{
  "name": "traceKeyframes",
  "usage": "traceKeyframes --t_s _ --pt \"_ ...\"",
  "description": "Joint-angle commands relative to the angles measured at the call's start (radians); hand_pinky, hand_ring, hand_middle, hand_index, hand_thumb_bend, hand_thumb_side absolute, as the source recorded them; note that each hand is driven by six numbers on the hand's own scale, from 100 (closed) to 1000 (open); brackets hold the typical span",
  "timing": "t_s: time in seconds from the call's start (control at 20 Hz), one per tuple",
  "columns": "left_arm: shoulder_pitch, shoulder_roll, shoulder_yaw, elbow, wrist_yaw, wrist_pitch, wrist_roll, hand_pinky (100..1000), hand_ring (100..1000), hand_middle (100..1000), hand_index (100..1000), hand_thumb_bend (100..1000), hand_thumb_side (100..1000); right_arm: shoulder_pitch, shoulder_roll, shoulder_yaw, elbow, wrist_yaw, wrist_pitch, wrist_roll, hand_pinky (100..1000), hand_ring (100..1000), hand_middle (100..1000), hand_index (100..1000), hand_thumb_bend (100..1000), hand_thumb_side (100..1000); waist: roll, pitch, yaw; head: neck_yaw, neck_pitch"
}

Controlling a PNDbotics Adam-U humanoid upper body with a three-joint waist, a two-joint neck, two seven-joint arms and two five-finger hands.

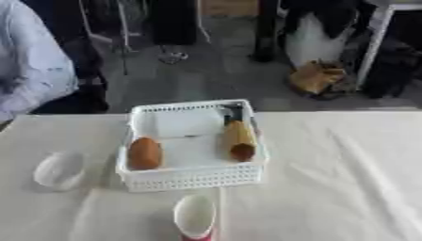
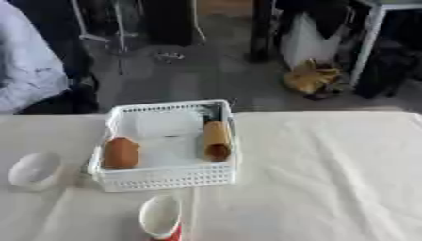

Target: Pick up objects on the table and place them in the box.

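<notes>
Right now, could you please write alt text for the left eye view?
A white slatted basket sits mid-table on a cream cloth, holding a brown oval item at left and a tan roll at right. A white bowl lies left; a white cup in front.

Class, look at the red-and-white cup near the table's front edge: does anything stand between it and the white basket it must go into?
Nothing visible does. The cup stands just in front of the basket, with only bare cloth between them. Neither robot hand shows.
</notes>
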Motion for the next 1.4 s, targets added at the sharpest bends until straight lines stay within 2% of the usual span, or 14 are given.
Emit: traceKeyframes --t_s 0.05,0.2,0.25,0.3,0.35,0.4,0.45,0.5,0.6,0.8,1.0,1.05,1.25,1.4 --pt "-0.004 0.022 0.004 -0.017 -0.005 0.010 0.003 909 905 932 1000 343 1000 -0.018 -0.033 0.000 -0.022 0.005 -0.005 0.002 717 891 863 978 100 1000 -0.004 -0.016 -0.003 0.006 -0.002" --pt "0.004 0.024 0.003 -0.017 -0.006 0.014 0.002 909 904 932 1000 341 1000 -0.041 -0.094 0.018 -0.022 0.008 0.023 0.093 757 898 863 974 100 1000 -0.010 -0.022 -0.010 0.012 0.013" --pt "0.007 0.025 0.002 -0.017 -0.005 0.016 0.000 910 903 932 1000 336 1000 -0.046 -0.128 0.030 -0.022 0.011 0.039 0.152 765 894 866 972 167 1000 -0.014 -0.026 -0.014 0.015 0.029" --pt "0.009 0.025 0.001 -0.017 -0.005 0.018 -0.003 910 903 932 1000 336 1000 -0.055 -0.155 0.039 -0.022 0.009 0.058 0.215 765 894 866 972 167 1000 -0.016 -0.030 -0.017 0.017 0.040" --pt "0.010 0.026 0.000 -0.017 -0.004 0.020 -0.006 910 903 931 1000 327 1000 -0.059 -0.184 0.050 -0.022 0.007 0.074 0.281 769 897 872 977 227 1000 -0.018 -0.034 -0.020 0.020 0.056" --pt "0.011 0.026 -0.001 -0.017 -0.003 0.021 -0.009 910 903 931 1000 327 1000 -0.065 -0.207 0.058 -0.022 0.002 0.089 0.347 769 897 872 977 227 1000 -0.020 -0.038 -0.022 0.022 0.068" --pt "0.012 0.026 -0.002 -0.017 -0.002 0.022 -0.012 909 902 931 1000 326 1000 -0.068 -0.226 0.064 -0.022 -0.003 0.099 0.404 770 897 874 981 269 1000 -0.021 -0.040 -0.023 0.023 0.078" --pt "0.012 0.027 -0.002 -0.017 -0.001 0.022 -0.014 909 902 931 1000 326 1000 -0.071 -0.242 0.069 -0.022 -0.008 0.107 0.460 769 898 861 985 363 1000 -0.022 -0.043 -0.024 0.025 0.084" --pt "0.018 0.028 -0.004 -0.017 0.000 0.024 -0.020 909 900 930 1000 317 1000 -0.077 -0.310 0.105 -0.022 -0.017 0.118 0.605 766 896 879 984 324 1000 -0.029 -0.052 -0.023 0.025 0.095" --pt "0.024 0.029 -0.006 -0.017 0.004 0.027 -0.028 906 895 928 1000 311 1000 -0.122 -0.409 0.163 -0.022 -0.067 0.102 0.776 765 895 884 982 328 1000 -0.035 -0.061 -0.020 0.017 0.091" --pt "0.028 0.028 -0.008 -0.017 0.007 0.028 -0.035 905 891 928 1000 309 1000 -0.168 -0.467 0.212 -0.022 -0.104 0.085 0.866 765 895 889 985 332 1000 -0.040 -0.065 -0.018 0.010 0.085" --pt "0.028 0.029 -0.009 -0.017 0.007 0.028 -0.038 905 889 927 1000 306 1000 -0.185 -0.484 0.232 -0.022 -0.110 0.075 0.895 766 894 880 986 368 1000 -0.042 -0.066 -0.017 0.006 0.084" --pt "0.031 0.028 -0.011 -0.017 0.010 0.030 -0.047 904 885 921 995 299 1000 -0.248 -0.514 0.287 -0.022 -0.123 0.047 0.992 768 896 894 985 381 1000 -0.045 -0.069 -0.014 -0.001 0.080" --pt "0.034 0.027 -0.013 -0.017 0.014 0.031 -0.053 902 883 920 992 294 1000 -0.329 -0.522 0.359 -0.022 -0.123 0.012 1.098 770 900 901 987 372 1000 -0.047 -0.070 -0.011 -0.008 0.074"
